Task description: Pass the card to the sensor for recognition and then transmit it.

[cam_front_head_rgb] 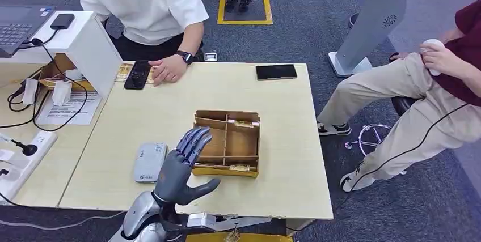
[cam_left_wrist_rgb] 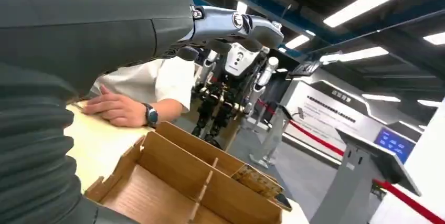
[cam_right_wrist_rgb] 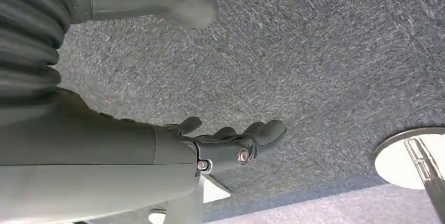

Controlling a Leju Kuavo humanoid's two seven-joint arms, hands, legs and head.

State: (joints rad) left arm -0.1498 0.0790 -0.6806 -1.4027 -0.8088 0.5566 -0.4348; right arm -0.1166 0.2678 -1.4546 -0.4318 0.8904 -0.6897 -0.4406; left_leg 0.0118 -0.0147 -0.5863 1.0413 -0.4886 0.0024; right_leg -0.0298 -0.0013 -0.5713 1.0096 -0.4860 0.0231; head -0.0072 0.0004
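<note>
My left hand (cam_front_head_rgb: 182, 168) hovers over the table just left of the brown cardboard divider box (cam_front_head_rgb: 227, 143), fingers spread and nothing in it. Cards lie in the box: one at its far right compartment (cam_front_head_rgb: 245, 123) and one at its near edge (cam_front_head_rgb: 240, 168). A grey card sensor (cam_front_head_rgb: 150, 162) lies flat on the table to the left of the hand. In the left wrist view the hand (cam_left_wrist_rgb: 231, 27) reaches over the box (cam_left_wrist_rgb: 173, 182), where a patterned card (cam_left_wrist_rgb: 257, 180) leans on the rim. My right hand (cam_right_wrist_rgb: 231, 142) hangs over grey carpet, fingers held open, holding nothing.
A person in a white shirt rests a hand (cam_front_head_rgb: 166, 71) at the far table edge beside a black phone (cam_front_head_rgb: 137, 75). Another black phone (cam_front_head_rgb: 275, 72) lies at the far right. A seated person (cam_front_head_rgb: 431, 89) is to the right. A laptop (cam_front_head_rgb: 17, 24) and cables crowd the left desk.
</note>
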